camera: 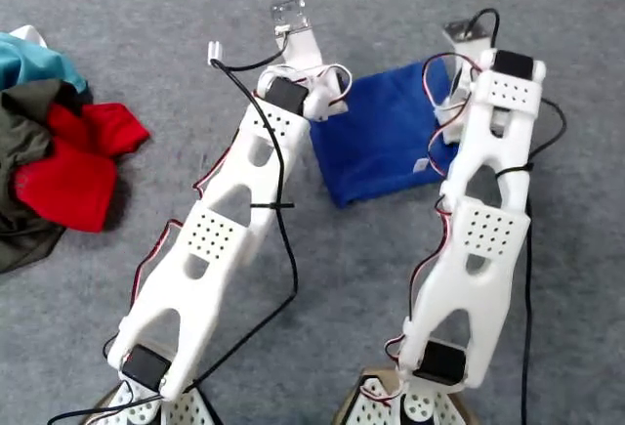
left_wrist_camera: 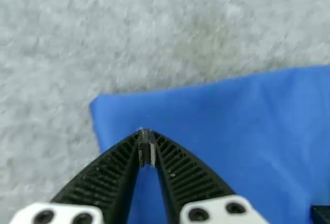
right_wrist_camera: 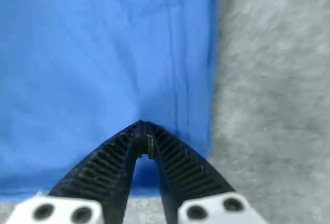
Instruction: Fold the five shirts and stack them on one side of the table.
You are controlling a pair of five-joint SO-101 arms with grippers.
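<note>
A blue shirt [camera: 381,142] lies folded into a rectangle on the grey table, between the two arms' wrists. My left gripper [left_wrist_camera: 145,149] is shut, its black tips together just over the blue shirt [left_wrist_camera: 232,126] near one corner. My right gripper [right_wrist_camera: 144,141] is also shut, above the blue shirt [right_wrist_camera: 77,54] close to its opposite edge, where a long crease runs. I see no fabric pinched in either one. In the high view the left arm [camera: 283,98] and the right arm [camera: 508,93] hide their own fingers.
A loose pile of unfolded shirts sits at the table's left edge: a red one [camera: 78,166], a teal one [camera: 34,59] and a dark olive one [camera: 24,122]. Grey table surface [camera: 146,24] surrounds the blue shirt. Cables hang along both arms.
</note>
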